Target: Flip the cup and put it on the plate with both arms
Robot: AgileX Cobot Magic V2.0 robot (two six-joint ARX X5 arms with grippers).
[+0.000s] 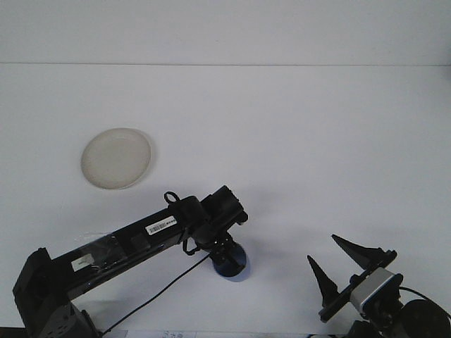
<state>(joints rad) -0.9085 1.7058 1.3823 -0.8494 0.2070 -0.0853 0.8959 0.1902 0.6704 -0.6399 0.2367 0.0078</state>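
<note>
- Right pincer (343,265): lowest in the front view, at the near right corner; its two dark pointed fingers (320,279) stand spread wide, tips well apart, nothing between them.
- Left arm (120,243): reaches from the near left corner diagonally toward the centre, a black cable looping beneath it.
- Left pincer (227,255): pointed down over the cup (233,262) (fingers hidden against the cup's dark shape, so I cannot tell whether they are spread or clamped, but they do touch it).
- Cup: dark blue, on the white tabletop (296,141), near front centre, well apart from the right pincer; its orientation is not readable under the wrist.
- Plate (116,158): pale, round, lying flat farther back on the left, well apart from cup and both pincers.
</note>
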